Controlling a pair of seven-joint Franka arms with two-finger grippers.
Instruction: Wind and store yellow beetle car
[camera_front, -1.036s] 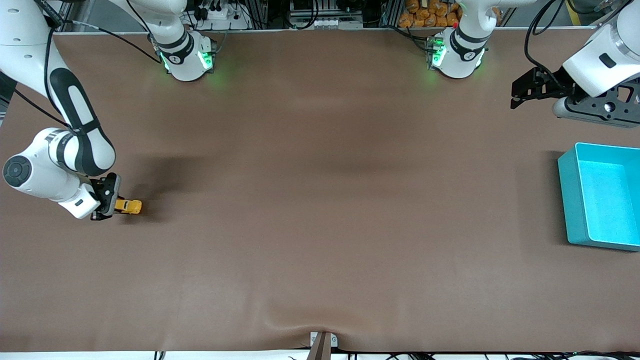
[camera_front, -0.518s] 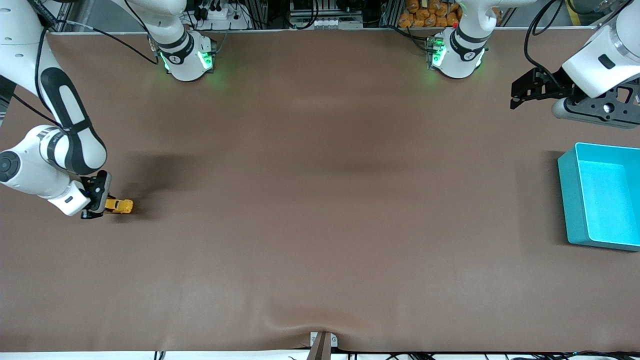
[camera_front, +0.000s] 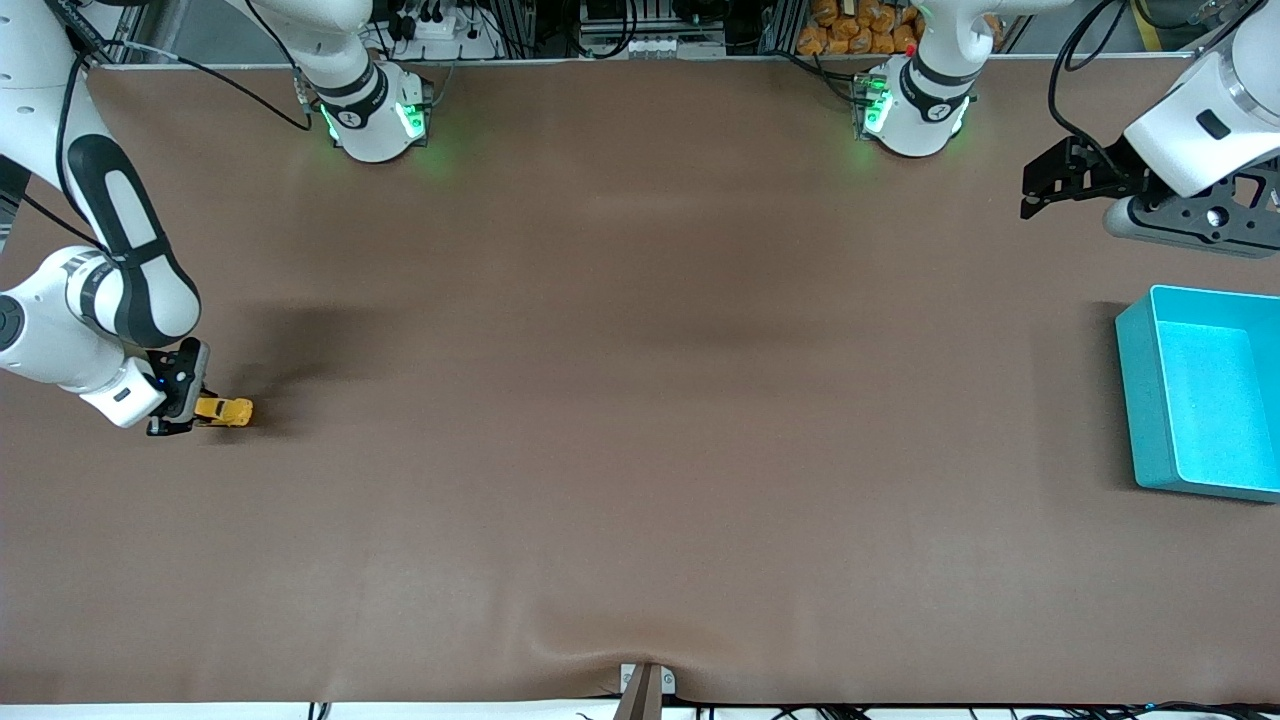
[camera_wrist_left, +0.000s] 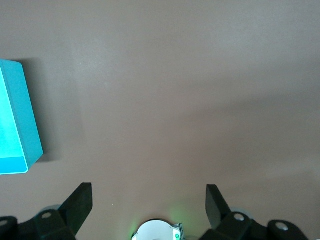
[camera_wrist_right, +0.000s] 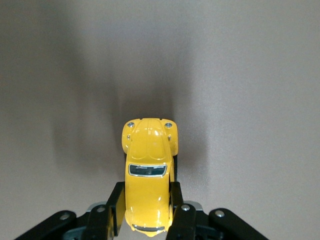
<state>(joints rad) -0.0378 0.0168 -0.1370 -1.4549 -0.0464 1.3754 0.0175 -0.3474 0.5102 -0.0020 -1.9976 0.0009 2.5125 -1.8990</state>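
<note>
We see the right gripper (camera_front: 185, 408) squeezing the yellow beetle car (camera_front: 225, 410) low on the table at the right arm's end, probably winding it, next letting go; the left gripper (camera_front: 1040, 190) waits spread wide near the teal bin (camera_front: 1135, 400).

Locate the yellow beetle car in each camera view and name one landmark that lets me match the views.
Front view: the yellow beetle car is at the right arm's end of the table, clamped in the right gripper.
Right wrist view: the car sits in the lower middle, its rear between the shut fingers, nose pointing away.
Left wrist view: not in it.
Shared landmark: the teal bin, also in the left wrist view.
</note>
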